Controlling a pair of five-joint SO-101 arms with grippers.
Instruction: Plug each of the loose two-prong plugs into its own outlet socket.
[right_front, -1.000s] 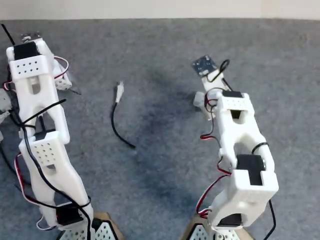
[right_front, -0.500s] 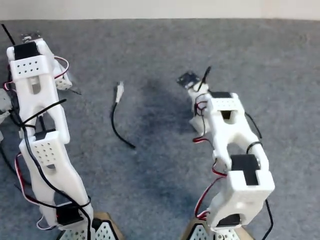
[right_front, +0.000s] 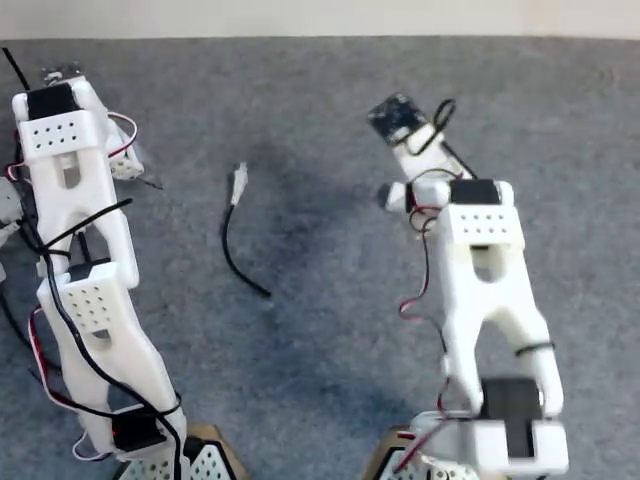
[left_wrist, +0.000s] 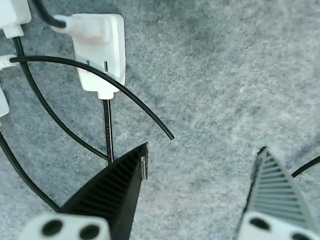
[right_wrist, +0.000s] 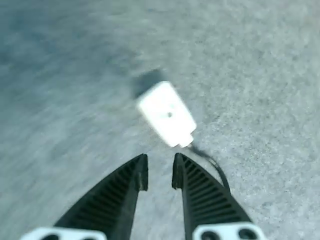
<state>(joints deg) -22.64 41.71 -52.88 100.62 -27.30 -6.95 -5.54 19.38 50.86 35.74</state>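
White block (right_wrist: 166, 114) just beyond right gripper (right_wrist: 160, 159)

Soft, even light falls from above on the grey counter (right_front: 330, 90). In the high view a broad, faint shadow lies on the counter just beside the right arm (right_front: 485, 290), on its side toward the loose plug (right_front: 238, 183); the arm's white shells are bright. In the left wrist view the white outlet socket (left_wrist: 100, 55) is close to washed out, and the counter around it is brightly lit. In the right wrist view a small dark shadow touches the white cable-end block (right_wrist: 166, 114) on its side away from the right gripper (right_wrist: 160, 175), and the counter beyond the block is dimmer.
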